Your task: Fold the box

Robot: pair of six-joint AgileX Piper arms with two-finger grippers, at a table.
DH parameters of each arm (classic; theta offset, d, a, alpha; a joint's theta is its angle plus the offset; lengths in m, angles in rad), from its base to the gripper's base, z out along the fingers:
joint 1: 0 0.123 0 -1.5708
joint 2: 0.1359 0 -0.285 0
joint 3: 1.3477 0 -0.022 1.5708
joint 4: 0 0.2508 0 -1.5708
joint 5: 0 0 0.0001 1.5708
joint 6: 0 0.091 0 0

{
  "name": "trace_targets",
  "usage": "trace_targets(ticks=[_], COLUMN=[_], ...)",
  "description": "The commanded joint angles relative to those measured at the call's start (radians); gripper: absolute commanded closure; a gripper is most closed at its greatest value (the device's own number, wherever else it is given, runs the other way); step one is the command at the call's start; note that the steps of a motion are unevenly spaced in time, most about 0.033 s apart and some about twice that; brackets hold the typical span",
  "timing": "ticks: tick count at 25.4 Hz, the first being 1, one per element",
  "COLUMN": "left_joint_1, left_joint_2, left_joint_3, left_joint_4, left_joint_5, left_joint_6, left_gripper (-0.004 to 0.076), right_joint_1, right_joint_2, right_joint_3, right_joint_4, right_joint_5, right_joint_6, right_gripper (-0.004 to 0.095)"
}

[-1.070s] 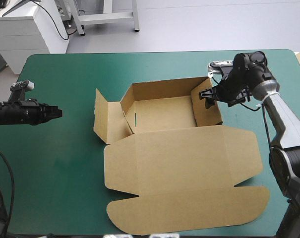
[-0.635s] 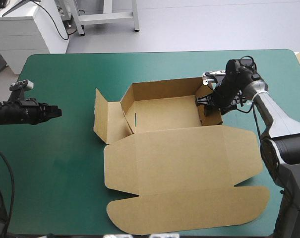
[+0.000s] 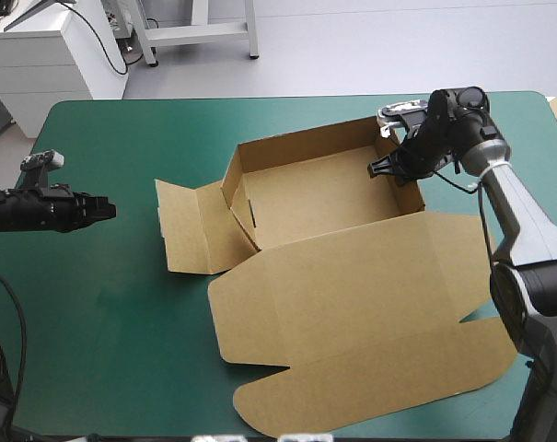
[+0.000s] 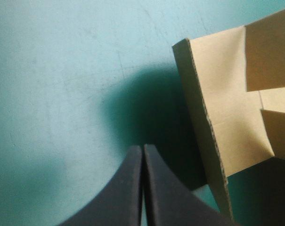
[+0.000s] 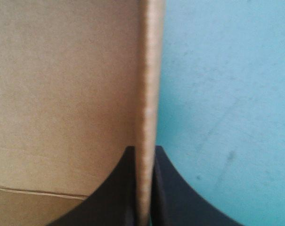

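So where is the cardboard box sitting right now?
In the high view the box lies right of the table's middle, lid flat toward the near edge; the right gripper has its jaws shut on the tray's right wall.

The wall edge of the box point(image 5: 62, 84), pinched in the right gripper point(image 5: 143, 155), is showing blurred, and the left wrist view is cutting off its side flap point(image 4: 227, 122).

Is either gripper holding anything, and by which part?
The right gripper is shut on the box, pinching the upper edge of its right-hand wall. The left gripper is shut, holding nothing.
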Motion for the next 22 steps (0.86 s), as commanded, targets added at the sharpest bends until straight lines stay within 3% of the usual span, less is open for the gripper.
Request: trace_targets(ticks=[1, 5, 7, 11, 17, 22], left_joint_1=[0.002, 0.002, 0.002, 0.002, -0.063, -0.227], left_joint_2=[0.003, 0.029, 0.029, 0.029, 0.03, 0.03], left_joint_3=[-0.024, -0.024, -0.024, -0.024, -0.024, -0.024], left_joint_4=[-0.075, -0.096, -0.115, -0.11, -0.11, -0.119], left_joint_5=[-0.003, -0.074, -0.121, -0.141, -0.149, -0.311], left_joint_6=[0.005, 0.005, 0.005, 0.019, -0.051, -0.168], left_gripper=[0.0732, 0.0732, 0.0732, 0.0732, 0.0732, 0.0732], right_joint_1=[-0.006, -0.008, -0.008, -0.008, -0.008, -0.008], right_joint_2=[-0.193, -0.339, -0.394, -0.421, -0.402, -0.373], right_joint_3=[-0.035, -0.035, -0.035, -0.035, -0.035, -0.035], right_joint_4=[-0.022, -0.001, 0.068, 0.191, 0.221, 0.222], right_joint_5=[0.012, 0.012, 0.012, 0.01, -0.015, -0.053], right_joint_6=[0.012, 0.002, 0.0, -0.031, -0.012, -0.011], right_gripper=[0.0928, 0.0928, 0.0927, 0.0927, 0.0927, 0.0927])
